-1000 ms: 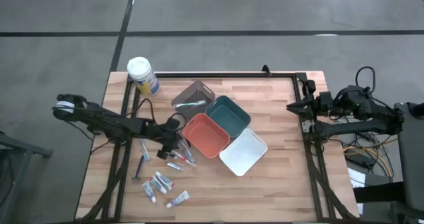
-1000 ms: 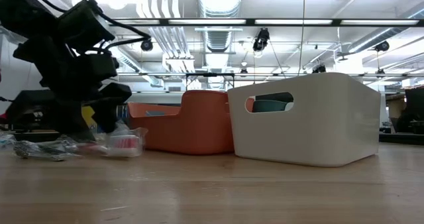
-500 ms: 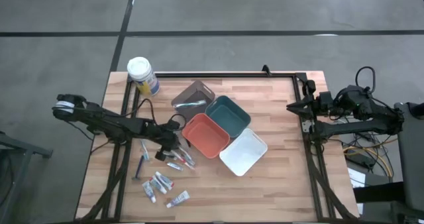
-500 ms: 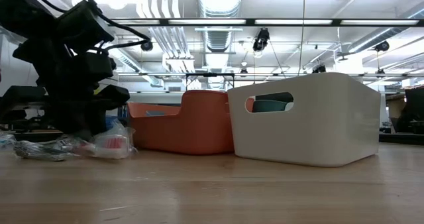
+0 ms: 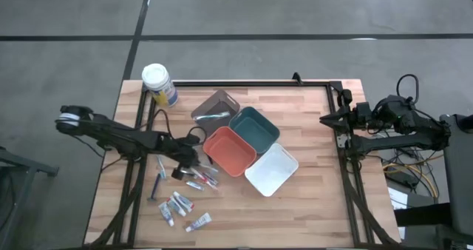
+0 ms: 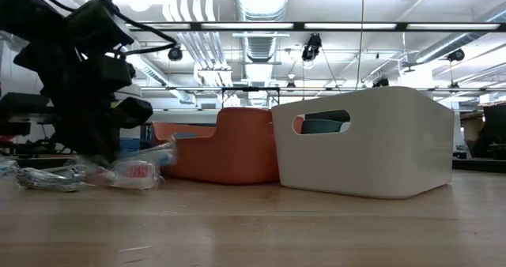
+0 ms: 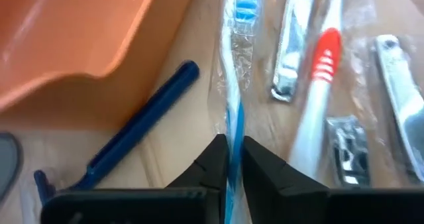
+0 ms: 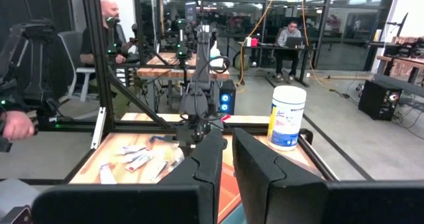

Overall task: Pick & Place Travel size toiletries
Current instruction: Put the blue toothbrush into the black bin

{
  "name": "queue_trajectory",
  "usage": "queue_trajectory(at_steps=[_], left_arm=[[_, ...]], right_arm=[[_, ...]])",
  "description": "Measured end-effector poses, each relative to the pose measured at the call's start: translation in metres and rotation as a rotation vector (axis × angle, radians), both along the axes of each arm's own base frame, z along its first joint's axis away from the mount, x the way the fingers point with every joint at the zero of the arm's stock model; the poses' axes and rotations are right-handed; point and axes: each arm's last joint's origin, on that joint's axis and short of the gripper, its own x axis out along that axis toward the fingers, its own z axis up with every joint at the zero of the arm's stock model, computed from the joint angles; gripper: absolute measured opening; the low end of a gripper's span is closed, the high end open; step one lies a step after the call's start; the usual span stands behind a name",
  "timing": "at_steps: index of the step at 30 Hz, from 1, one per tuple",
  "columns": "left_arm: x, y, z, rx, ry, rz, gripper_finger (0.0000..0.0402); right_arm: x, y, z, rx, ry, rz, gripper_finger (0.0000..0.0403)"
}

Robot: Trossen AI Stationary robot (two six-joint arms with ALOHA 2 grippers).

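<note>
The travel size toiletries lie left of the trays: small tubes (image 5: 177,204), a dark razor (image 5: 157,183), and wrapped sticks and nail clippers (image 7: 288,45). My left gripper (image 5: 185,169) stands over this pile, just left of the orange tray (image 5: 229,150), shut on a blue-and-white toothbrush (image 7: 238,45) in clear wrap. Beside it lie a red-and-white toothbrush (image 7: 318,85) and a blue handled piece (image 7: 142,128). My right gripper (image 5: 325,119) waits shut at the table's right edge. My left gripper pinches the wrapped blue-and-white toothbrush by its handle (image 7: 233,128) between its two fingers. The fingers come from above, slanting from the table's left, and lie along the handle. The brush's blue end (image 6: 160,151) shows a little above the table top.
Four trays sit mid-table: brown (image 5: 216,108), teal (image 5: 253,128), orange, and white (image 5: 271,169). A white-lidded canister (image 5: 159,85) stands at the far left corner. Bare wood lies right of the trays. People sit in the room beyond the table (image 8: 106,25).
My left gripper has shut on the blue-and-white toothbrush and drawn slightly toward the table's left edge. The brush's blue end now sits raised above the pile; the other toiletries have stayed put.
</note>
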Motion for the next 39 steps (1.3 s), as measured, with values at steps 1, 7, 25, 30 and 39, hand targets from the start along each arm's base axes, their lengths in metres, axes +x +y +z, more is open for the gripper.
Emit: queue_trajectory(at_steps=[1, 7, 25, 30, 39], left_arm=[[0.000, 0.000, 0.003, -0.004, 0.005, -0.003, 0.0040], [0.000, -0.001, 0.024, -0.021, 0.001, -0.002, 0.0035], [0.001, -0.002, 0.087, -0.100, -0.189, -0.023, 0.0036], [0.005, -0.003, 0.103, -0.119, -0.237, -0.011, 0.0037], [0.009, -0.001, 0.116, -0.146, -0.271, 0.123, 0.0037]], right_arm=[[0.000, 0.000, 0.000, 0.000, 0.000, 0.000, 0.0034], [0.000, 0.000, 0.000, -0.002, 0.000, 0.000, 0.0034], [0.000, 0.000, 0.000, -0.001, 0.000, 0.000, 0.0034], [0.000, 0.000, 0.000, -0.002, 0.000, 0.000, 0.0034], [0.000, 0.000, 0.000, -0.001, 0.000, 0.000, 0.0034]])
